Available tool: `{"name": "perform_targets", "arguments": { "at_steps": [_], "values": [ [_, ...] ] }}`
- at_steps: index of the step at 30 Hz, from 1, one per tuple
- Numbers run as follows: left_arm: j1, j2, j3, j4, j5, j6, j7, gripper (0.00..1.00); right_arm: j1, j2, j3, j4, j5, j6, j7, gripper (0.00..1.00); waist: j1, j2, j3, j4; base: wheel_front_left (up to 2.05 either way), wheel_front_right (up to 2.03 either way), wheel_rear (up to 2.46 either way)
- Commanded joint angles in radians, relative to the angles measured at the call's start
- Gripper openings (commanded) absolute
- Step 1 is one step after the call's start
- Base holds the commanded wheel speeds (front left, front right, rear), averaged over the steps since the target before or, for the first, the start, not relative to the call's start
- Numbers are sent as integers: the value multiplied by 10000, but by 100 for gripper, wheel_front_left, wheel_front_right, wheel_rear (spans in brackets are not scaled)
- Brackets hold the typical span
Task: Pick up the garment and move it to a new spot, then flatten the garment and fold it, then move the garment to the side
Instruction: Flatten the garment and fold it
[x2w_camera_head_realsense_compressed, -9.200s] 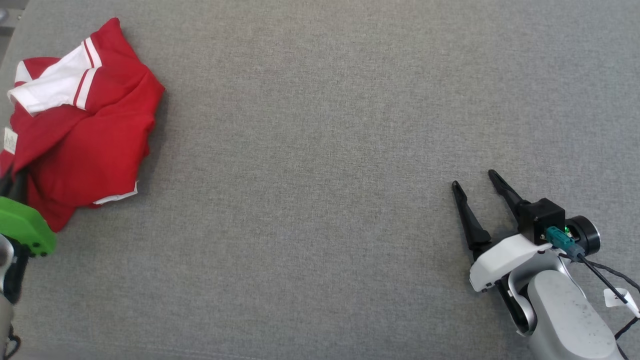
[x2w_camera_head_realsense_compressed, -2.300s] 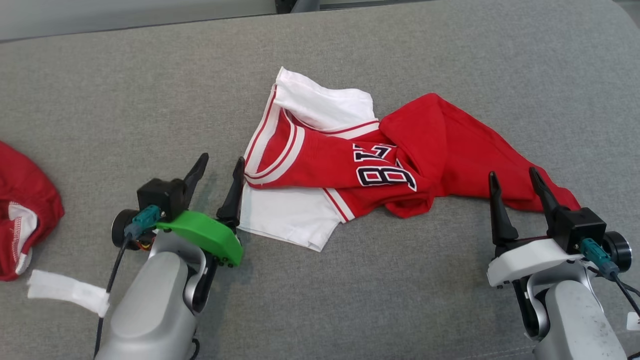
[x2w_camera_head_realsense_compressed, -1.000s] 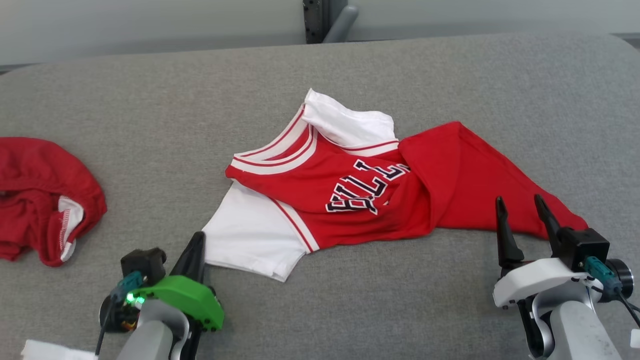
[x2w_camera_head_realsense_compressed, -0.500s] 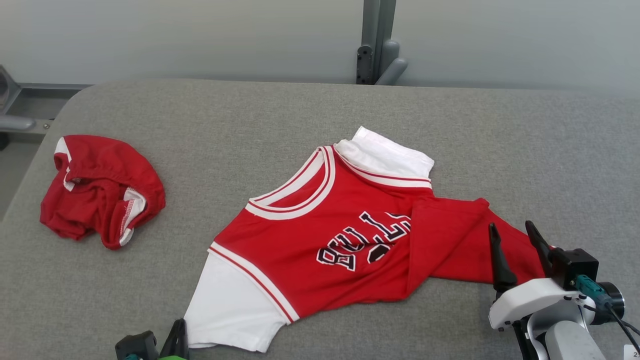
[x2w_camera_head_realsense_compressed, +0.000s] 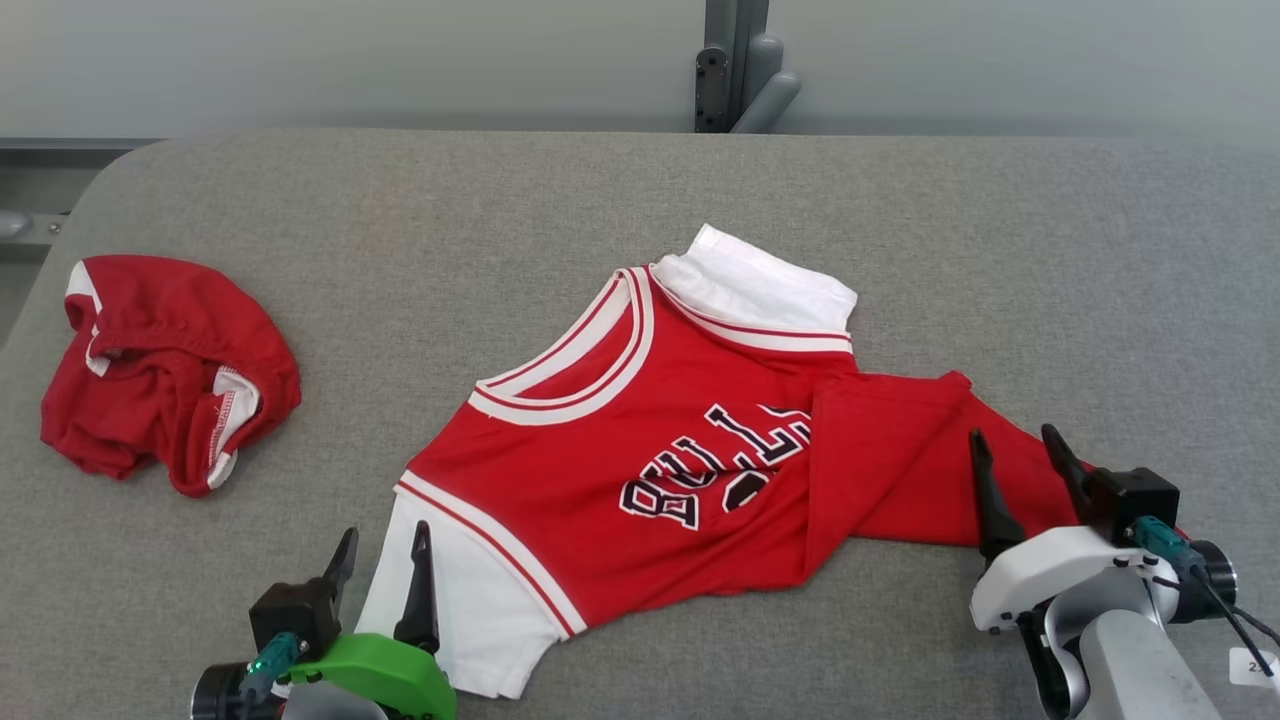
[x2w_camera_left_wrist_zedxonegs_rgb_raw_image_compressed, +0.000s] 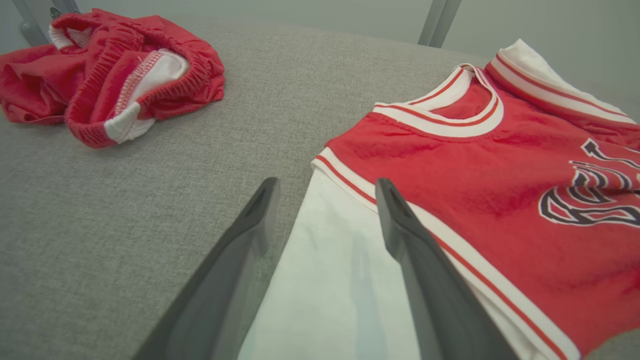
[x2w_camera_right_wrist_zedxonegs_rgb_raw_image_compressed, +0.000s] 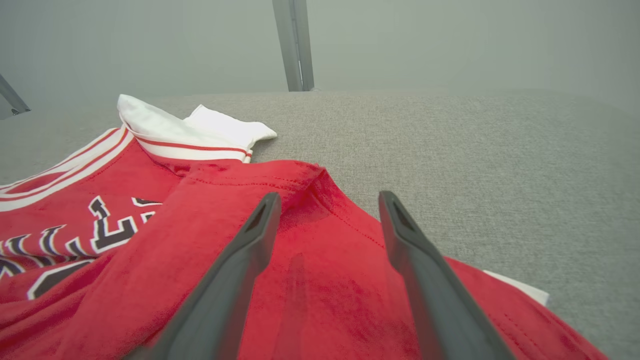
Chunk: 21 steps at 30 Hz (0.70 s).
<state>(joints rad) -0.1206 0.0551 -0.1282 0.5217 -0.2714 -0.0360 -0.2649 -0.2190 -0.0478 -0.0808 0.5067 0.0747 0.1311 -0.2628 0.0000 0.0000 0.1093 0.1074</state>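
Red-and-white jersey (x2w_camera_head_realsense_compressed: 640, 440) is lying rumpled mid grey surface (x2w_camera_head_realsense_compressed: 500, 220). Left end effector (x2w_camera_head_realsense_compressed: 386, 532) is gaping wide at its white sleeve edge; right end effector (x2w_camera_head_realsense_compressed: 1011, 434) is gaping wide over the folded red hem. Red shorts (x2w_camera_head_realsense_compressed: 165, 370) are sitting bunched far left.

The right gripper (x2w_camera_right_wrist_zedxonegs_rgb_raw_image_compressed: 328, 196) has its two dark jaws wide apart, with nothing between them, low over a folded red part of the garment (x2w_camera_right_wrist_zedxonegs_rgb_raw_image_compressed: 125, 265). The garment lies on the grey surface (x2w_camera_right_wrist_zedxonegs_rgb_raw_image_compressed: 475, 150), with dark letters at the left and a white sleeve further back. A grey post (x2w_camera_right_wrist_zedxonegs_rgb_raw_image_compressed: 293, 45) stands beyond the surface.
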Motion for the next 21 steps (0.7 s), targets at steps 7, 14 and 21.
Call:
{"name": "perform_targets", "arguments": {
  "at_steps": [7,14,21],
  "values": [
    [-163,-30,53,-183,205,-202,9,100,-23,-157,-801,393,-570,-7,-29,100,0,0,251,-68,0,0,0],
    [-15,-37,-92,-239,-41,-194,9,100,640,-411,-1193,-202,-472,-7,-29,100,0,0,213,-300,0,0,0],
    [58,-32,-225,-125,-105,-187,9,100,1077,-460,-1494,28,-248,-7,-27,100,0,0,74,-605,0,0,0]
  ]
}}
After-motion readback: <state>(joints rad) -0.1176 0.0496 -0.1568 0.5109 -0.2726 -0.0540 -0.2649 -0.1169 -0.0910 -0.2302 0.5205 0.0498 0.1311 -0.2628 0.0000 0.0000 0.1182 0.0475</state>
